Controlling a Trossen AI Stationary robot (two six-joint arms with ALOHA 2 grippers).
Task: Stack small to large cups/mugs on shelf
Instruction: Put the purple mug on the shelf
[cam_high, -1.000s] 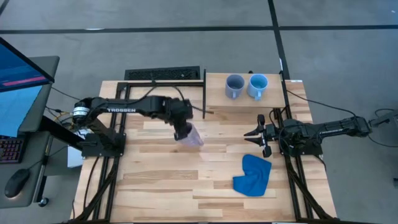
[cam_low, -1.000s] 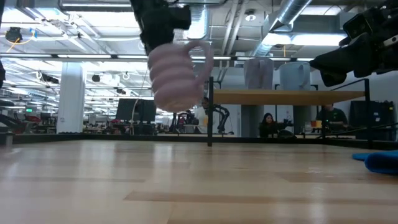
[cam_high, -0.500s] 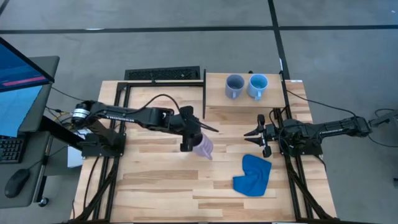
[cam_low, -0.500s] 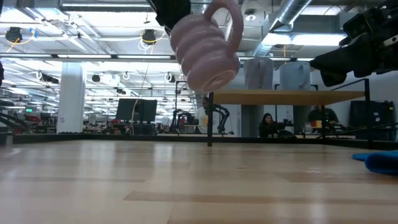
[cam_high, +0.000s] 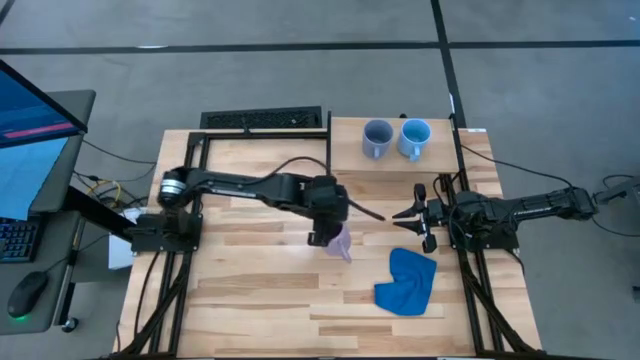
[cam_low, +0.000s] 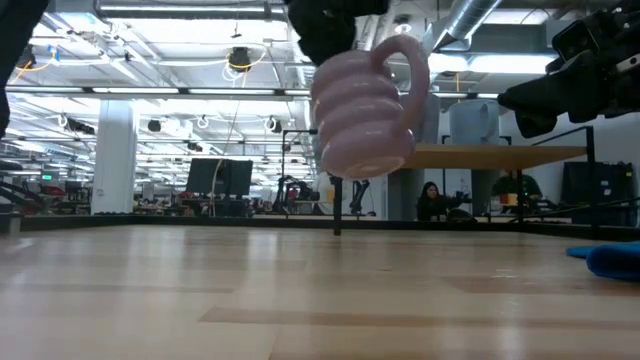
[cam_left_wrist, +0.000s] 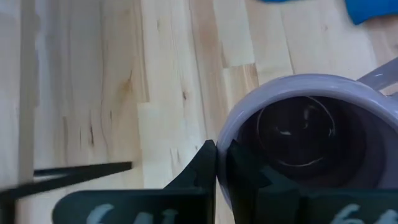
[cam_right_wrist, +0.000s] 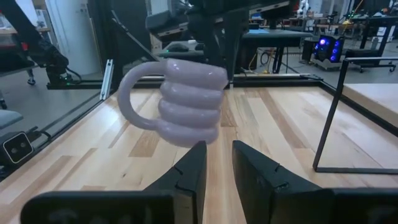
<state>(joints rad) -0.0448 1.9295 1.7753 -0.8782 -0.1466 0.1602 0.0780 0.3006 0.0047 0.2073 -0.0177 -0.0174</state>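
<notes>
Carrying lilac mug (cam_high: 340, 242) farther right, left pincer (cam_high: 322, 237).

A: Where does your left gripper (cam_high: 328, 236) sit?
B: Over the middle of your table (cam_high: 250, 300), holding the ribbed mug (cam_low: 362, 125) by its rim, clear above the planks, handle toward your right arm.
A: And the other two mugs?
B: On the shelf (cam_high: 440, 160) at the far right corner, side by side: one mug (cam_high: 377, 138) to the left, the other mug (cam_high: 414, 138) just beside it on the right.
A: The cloth (cam_high: 407, 281)?
B: On the tabletop, nearer you than the right gripper (cam_high: 408, 216), which waits at the right, between shelf and cloth
</notes>
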